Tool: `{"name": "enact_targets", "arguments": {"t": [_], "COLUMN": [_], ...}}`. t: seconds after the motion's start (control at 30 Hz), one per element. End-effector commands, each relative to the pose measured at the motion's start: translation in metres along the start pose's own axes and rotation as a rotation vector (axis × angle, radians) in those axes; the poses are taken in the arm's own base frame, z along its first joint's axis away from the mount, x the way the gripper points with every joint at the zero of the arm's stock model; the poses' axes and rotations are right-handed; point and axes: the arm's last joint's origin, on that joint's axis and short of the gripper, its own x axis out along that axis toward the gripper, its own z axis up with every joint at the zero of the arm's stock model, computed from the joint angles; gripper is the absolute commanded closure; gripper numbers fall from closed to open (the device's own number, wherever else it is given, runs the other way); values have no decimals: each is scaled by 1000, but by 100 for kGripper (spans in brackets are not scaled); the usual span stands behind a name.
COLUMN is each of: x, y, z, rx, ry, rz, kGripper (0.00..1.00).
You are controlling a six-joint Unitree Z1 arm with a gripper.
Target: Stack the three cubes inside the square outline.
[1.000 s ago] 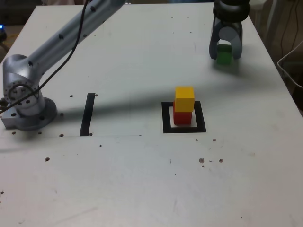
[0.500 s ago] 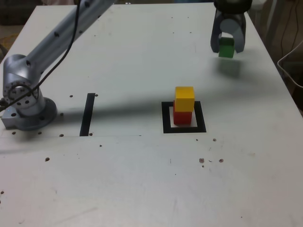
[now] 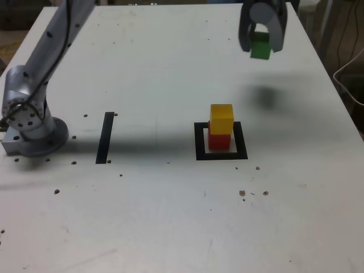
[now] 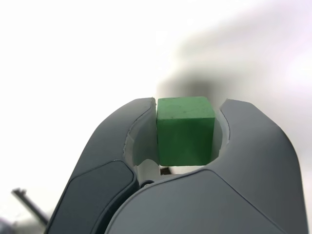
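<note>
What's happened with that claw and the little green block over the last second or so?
The claw, shut on the green cube, has lifted it off the table and swung a little toward the exterior view's left; its shadow now lies apart from it on the table. The grip hasn't changed. The yellow cube still sits on the red cube inside the square outline.

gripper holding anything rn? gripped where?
Yes: the gripper is shut on the green cube, clamped by two opposite side faces, lifted clear of the table.
</note>
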Motion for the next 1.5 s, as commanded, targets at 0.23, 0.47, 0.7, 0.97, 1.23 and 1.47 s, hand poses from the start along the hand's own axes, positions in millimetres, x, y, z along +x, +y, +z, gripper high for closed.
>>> {"name": "enact_targets", "arguments": {"t": [0.23, 0.47, 0.7, 0.97, 1.23, 1.47], "x": [-29, -50, -53, -51, -47, -41], "y": [-47, -83, -125, -147, -153, -155], "z": [-43, -62, -62, -49, -45, -45], "rx": [-101, -139, -141, -143, -149, -143], "ry": [41, 24, -4, -54, -39, -9], "rz": [-45, -33, -24, -49, -49, -49], "kGripper": [83, 83, 83, 83, 83, 83]}}
